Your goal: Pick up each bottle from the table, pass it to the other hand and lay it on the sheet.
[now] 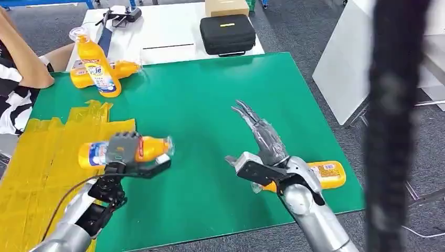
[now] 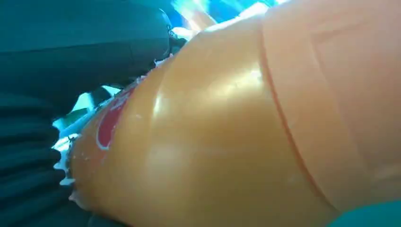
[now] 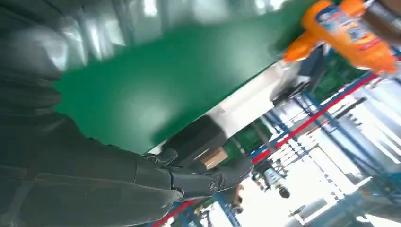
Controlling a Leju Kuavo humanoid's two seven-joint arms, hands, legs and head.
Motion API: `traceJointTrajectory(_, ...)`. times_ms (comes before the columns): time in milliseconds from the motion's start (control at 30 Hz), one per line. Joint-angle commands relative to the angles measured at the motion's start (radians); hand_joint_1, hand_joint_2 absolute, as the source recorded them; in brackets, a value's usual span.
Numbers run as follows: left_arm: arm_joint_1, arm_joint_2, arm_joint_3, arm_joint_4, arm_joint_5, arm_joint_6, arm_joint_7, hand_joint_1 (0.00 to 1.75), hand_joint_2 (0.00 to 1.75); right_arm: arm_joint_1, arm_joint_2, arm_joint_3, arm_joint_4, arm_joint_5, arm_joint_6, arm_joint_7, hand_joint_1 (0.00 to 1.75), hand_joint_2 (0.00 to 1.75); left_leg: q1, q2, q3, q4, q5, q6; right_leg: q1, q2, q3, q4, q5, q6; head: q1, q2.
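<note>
Left hand point(image 1: 126, 152) grips an orange bottle point(image 1: 149, 148) held level above the green surface point(image 1: 199, 105), at the edge of the yellow sheet point(image 1: 42, 157). Right hand point(image 1: 262, 152) holds nothing, fingers point(image 1: 246, 113) extended and apart; a second bottle point(image 1: 328, 173) lies just behind its wrist near the surface edge. Farther back left, one bottle point(image 1: 97, 63) stands upright with another point(image 1: 123, 68) lying behind it. A black case point(image 1: 227, 34) sits beyond.

the right wrist point(image 1: 261, 152) covers the middle of the bottle on the mat's near edge point(image 1: 326, 174). the left hand point(image 1: 126, 152) hides the middle of the held bottle point(image 1: 147, 147). in the left wrist view that bottle's label is cut off. a person point(image 1: 18, 73) beside the mat point(image 1: 210, 105) is cut off. the upright bottle point(image 3: 347, 30) is blurred in the right wrist view.
</note>
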Motion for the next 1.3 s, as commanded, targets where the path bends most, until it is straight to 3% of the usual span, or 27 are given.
traceJointTrajectory(33, -0.111, 0.005, -0.075, 0.377, 0.006, -0.073, -0.070, 1.75, 1.75, 0.064, -0.022, -0.079, -0.092, 0.064, 0.013, 0.033, 0.00, 1.75, 0.002, 0.002, 0.012, 0.001, -0.006, -0.005, 0.002, -0.001, 0.012, 0.001, -0.005, -0.001, 0.000, 0.000)
traceJointTrajectory(67, -0.109, 0.004, -0.066, 0.380, 0.010, -0.073, -0.073, 1.75, 1.75, 0.066, -0.023, -0.081, -0.094, 0.066, 0.014, 0.035, 0.00, 1.75, 0.000, -0.001, 0.005, -0.001, -0.001, -0.003, 0.000, -0.002, 0.006, -0.001, -0.001, -0.001, 0.000, 0.000)
traceJointTrajectory(200, -0.095, 0.011, -0.018, 0.408, 0.006, -0.116, -0.021, 1.75, 1.75, 0.108, -0.038, -0.087, -0.112, 0.107, 0.009, 0.037, 0.00, 1.75, 0.002, 0.002, 0.014, -0.001, -0.005, -0.006, 0.002, 0.001, 0.014, -0.002, -0.003, -0.001, -0.001, 0.000)
traceJointTrajectory(233, -0.092, 0.015, -0.015, 0.407, -0.002, -0.115, -0.006, 1.61, 1.75, 0.114, -0.042, -0.086, -0.113, 0.111, 0.008, 0.035, 0.00, 1.75, 0.001, 0.002, 0.015, -0.002, -0.005, -0.005, 0.001, 0.001, 0.015, -0.002, -0.003, 0.000, 0.000, 0.000)
traceJointTrajectory(267, -0.086, 0.016, 0.000, 0.404, -0.001, -0.100, 0.014, 0.00, 1.75, 0.120, -0.046, -0.086, -0.113, 0.118, 0.006, 0.033, 0.00, 1.75, 0.001, 0.003, 0.018, -0.002, -0.006, -0.006, 0.001, 0.002, 0.017, -0.002, -0.003, 0.000, -0.001, 0.000)
traceJointTrajectory(400, -0.061, 0.025, 0.025, 0.376, -0.004, 0.034, 0.162, 0.00, 1.75, 0.129, -0.051, -0.086, -0.110, 0.144, 0.004, 0.040, 0.00, 1.75, 0.001, 0.004, 0.026, -0.003, -0.011, -0.007, 0.001, 0.003, 0.025, -0.002, -0.005, -0.002, -0.002, 0.000)
traceJointTrajectory(433, -0.061, 0.025, 0.023, 0.374, -0.004, 0.071, 0.225, 0.00, 0.00, 0.130, -0.050, -0.085, -0.111, 0.161, 0.005, 0.047, 0.00, 1.75, 0.001, 0.005, 0.027, -0.002, -0.013, -0.006, 0.001, 0.003, 0.025, -0.001, -0.005, -0.003, -0.001, 0.000)
traceJointTrajectory(533, -0.056, 0.009, 0.104, 0.357, 0.010, 0.175, 0.252, 0.00, 0.00, 0.140, -0.043, -0.084, -0.125, 0.182, 0.004, 0.060, 0.00, 1.75, 0.003, 0.004, 0.026, -0.002, -0.012, -0.007, 0.003, 0.002, 0.025, -0.002, -0.004, -0.003, 0.000, 0.000)
traceJointTrajectory(567, -0.056, 0.015, 0.085, 0.350, -0.004, 0.197, 0.308, 0.00, 1.75, 0.141, -0.044, -0.082, -0.127, 0.187, 0.006, 0.064, 0.00, 1.75, 0.003, 0.003, 0.027, -0.002, -0.010, -0.006, 0.002, 0.001, 0.025, -0.002, -0.004, -0.003, 0.000, 0.000)
traceJointTrajectory(667, -0.046, 0.012, 0.131, 0.330, -0.001, 0.237, 0.306, 0.00, 1.75, 0.138, -0.046, -0.081, -0.118, 0.190, 0.007, 0.066, 0.00, 1.75, 0.005, 0.002, 0.026, -0.001, -0.007, -0.010, 0.004, 0.001, 0.024, -0.001, -0.004, -0.004, -0.001, 0.000)
traceJointTrajectory(700, -0.042, 0.013, 0.154, 0.321, -0.004, 0.264, 0.316, 0.00, 1.75, 0.136, -0.049, -0.078, -0.114, 0.194, 0.007, 0.068, 0.00, 0.00, 0.005, 0.003, 0.026, -0.001, -0.007, -0.010, 0.004, 0.001, 0.024, -0.001, -0.004, -0.005, -0.001, 0.000)
traceJointTrajectory(867, -0.038, 0.013, 0.165, 0.314, -0.004, 0.276, 0.318, 0.00, 1.75, 0.133, -0.052, -0.076, -0.109, 0.198, 0.008, 0.070, 0.00, 0.00, 0.005, 0.002, 0.023, -0.001, -0.006, -0.009, 0.004, 0.001, 0.022, 0.000, -0.004, -0.004, 0.000, 0.000)
traceJointTrajectory(933, -0.017, -0.004, 0.254, 0.279, 0.038, 0.339, 0.274, 0.00, 1.75, 0.129, -0.073, -0.065, -0.102, 0.246, 0.015, 0.092, 0.00, 0.00, 0.005, 0.002, 0.023, -0.001, -0.007, -0.009, 0.004, 0.001, 0.022, 0.000, -0.005, -0.004, 0.000, 0.000)
traceJointTrajectory(967, -0.009, -0.023, 0.322, 0.260, 0.121, 0.350, 0.183, 0.00, 1.75, 0.130, -0.081, -0.063, -0.101, 0.262, 0.014, 0.100, 0.00, 0.00, 0.005, 0.002, 0.023, 0.000, -0.007, -0.009, 0.005, 0.000, 0.023, 0.000, -0.005, -0.004, 0.000, 0.000)
traceJointTrajectory(1000, 0.003, -0.066, 0.451, 0.215, 0.318, 0.339, -0.037, 0.00, 1.75, 0.131, -0.100, -0.061, -0.099, 0.292, 0.016, 0.121, 0.00, 0.00, 0.005, 0.003, 0.024, 0.000, -0.008, -0.010, 0.005, 0.000, 0.023, 0.000, -0.005, -0.005, 0.000, 0.000)
traceJointTrajectory(1067, 0.022, -0.109, 0.558, 0.122, 0.521, 0.271, -0.310, 0.00, 1.75, 0.132, -0.158, -0.061, -0.087, 0.371, 0.036, 0.156, 0.00, 0.00, 0.004, -0.001, 0.020, -0.001, -0.006, -0.008, 0.004, -0.002, 0.020, 0.000, -0.004, -0.004, -0.001, 0.000)
traceJointTrajectory(1200, 0.128, -0.162, 0.611, -0.146, 0.836, -0.005, -0.558, 0.00, 1.75, 0.195, -0.239, -0.129, -0.102, 0.445, 0.064, 0.180, 0.00, 0.00, 0.003, -0.006, 0.018, -0.001, -0.005, -0.007, 0.003, -0.006, 0.018, -0.001, -0.005, -0.003, -0.001, 0.000)
traceJointTrajectory(1233, 0.167, -0.164, 0.592, -0.234, 0.884, -0.041, -0.574, 0.00, 1.75, 0.223, -0.249, -0.171, -0.108, 0.437, 0.084, 0.160, 0.00, 1.75, 0.003, -0.008, 0.018, 0.000, -0.006, -0.007, 0.003, -0.009, 0.020, -0.001, -0.007, -0.001, -0.001, 0.000)
traceJointTrajectory(1300, 0.200, -0.165, 0.571, -0.320, 0.980, -0.132, -0.608, 0.00, 1.75, 0.244, -0.252, -0.212, -0.118, 0.418, 0.113, 0.121, 0.00, 1.75, 0.002, -0.008, 0.020, 0.000, -0.006, -0.006, 0.001, -0.008, 0.021, -0.001, -0.008, 0.000, -0.001, 0.000)
